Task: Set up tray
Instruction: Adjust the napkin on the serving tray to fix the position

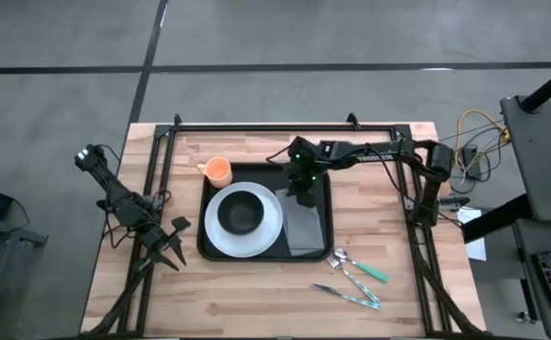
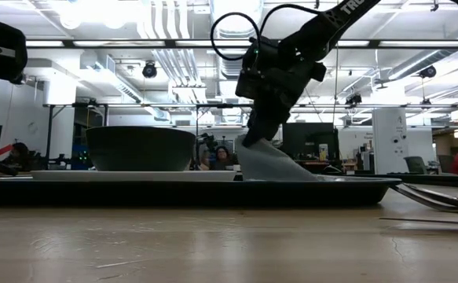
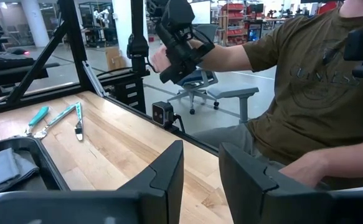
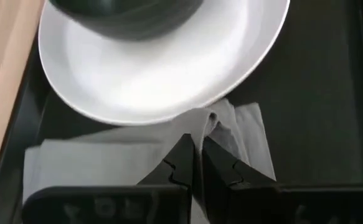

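- Black tray [image 1: 320, 185] is set mid-table, already loaded with plate [image 1: 270, 227] and bowl [image 1: 243, 212].
- Grey napkin [image 1: 303, 229] is pinched in the closed right gripper [image 1: 302, 194], being laid beside the plate.
- Cutlery lies off the tray, judged outstanding.
- Left gripper [image 1: 165, 244] is parked slightly open, empty.
- "TRO" is read on the arm.

An orange cup [image 1: 218, 171] stands on the black tray, with teal-handled cutlery [image 1: 355, 280] lying well apart.
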`<control>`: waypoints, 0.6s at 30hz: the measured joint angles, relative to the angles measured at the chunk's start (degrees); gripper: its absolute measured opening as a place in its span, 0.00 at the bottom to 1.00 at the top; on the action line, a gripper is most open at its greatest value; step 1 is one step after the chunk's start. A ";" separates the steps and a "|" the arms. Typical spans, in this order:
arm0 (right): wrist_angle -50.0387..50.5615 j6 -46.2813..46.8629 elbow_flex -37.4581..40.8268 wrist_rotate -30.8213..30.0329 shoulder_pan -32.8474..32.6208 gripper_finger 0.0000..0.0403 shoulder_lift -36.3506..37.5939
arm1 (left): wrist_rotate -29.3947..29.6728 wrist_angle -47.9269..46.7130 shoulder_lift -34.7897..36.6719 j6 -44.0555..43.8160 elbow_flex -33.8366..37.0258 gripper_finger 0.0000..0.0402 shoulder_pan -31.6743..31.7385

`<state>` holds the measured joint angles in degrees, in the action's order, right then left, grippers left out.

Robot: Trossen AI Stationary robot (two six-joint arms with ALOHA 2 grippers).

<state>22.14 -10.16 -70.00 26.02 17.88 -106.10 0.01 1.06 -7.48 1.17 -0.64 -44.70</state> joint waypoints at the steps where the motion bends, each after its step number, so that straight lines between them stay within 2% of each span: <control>1: -0.80 0.55 -0.01 0.01 -0.17 0.02 -0.18 | 0.00 0.00 0.01 0.00 0.00 0.21 0.01; 6: -1.36 3.95 0.01 0.05 -0.54 0.11 -0.77 | 0.00 0.02 -0.01 0.00 0.00 0.21 0.01; 18: -1.37 8.67 0.03 -2.17 -0.76 0.51 -0.73 | 0.00 0.00 -0.01 0.00 0.00 0.21 0.00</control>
<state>20.77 -1.48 -69.97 23.85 17.12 -106.83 0.01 1.06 -7.49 1.17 -0.64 -44.69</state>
